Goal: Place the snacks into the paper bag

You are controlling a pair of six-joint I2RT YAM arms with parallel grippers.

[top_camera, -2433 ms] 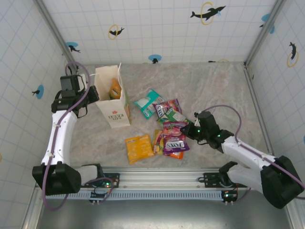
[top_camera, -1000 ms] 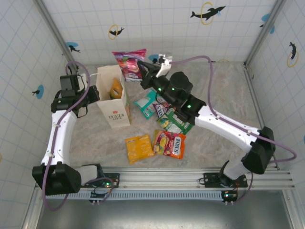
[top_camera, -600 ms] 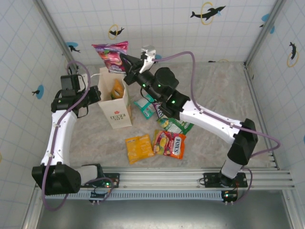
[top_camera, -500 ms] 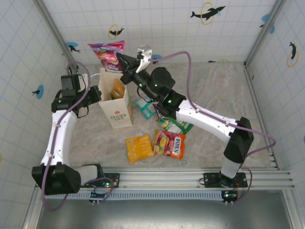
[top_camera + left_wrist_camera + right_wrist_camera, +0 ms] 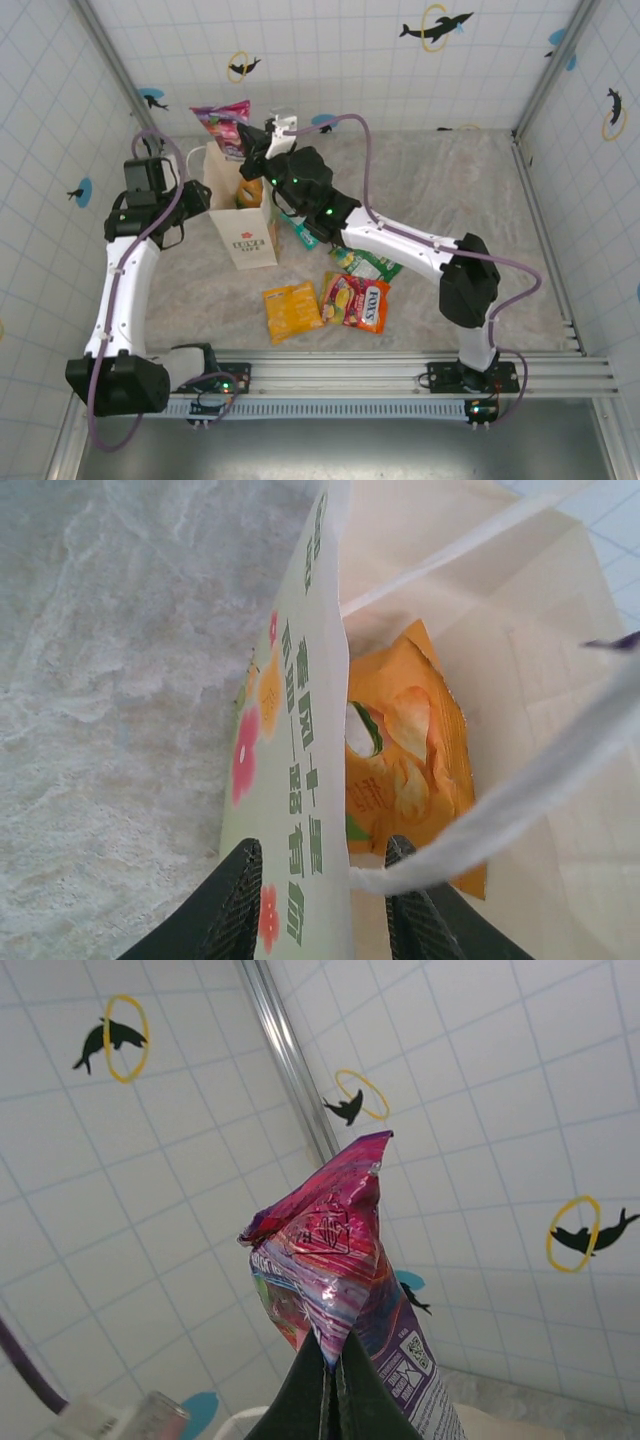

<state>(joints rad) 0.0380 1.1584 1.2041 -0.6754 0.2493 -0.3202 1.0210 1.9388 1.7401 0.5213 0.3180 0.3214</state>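
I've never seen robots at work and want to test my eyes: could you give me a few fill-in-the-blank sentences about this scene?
1. The right pincer grips a purple-pink packet, held up above the open ____.
2. Inside it lies one ____ snack.
3. On the table, the orange-yellow packet lies beside a multicoloured packet printed ____.
Missing words: paper bag; orange; FOX'S.

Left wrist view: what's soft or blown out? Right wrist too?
Left wrist view: the cord handle near the lens is blurred, the paper bag's inside washed pale; the orange packet reads sharp. Right wrist view: glare streaks on the purple-pink packet.
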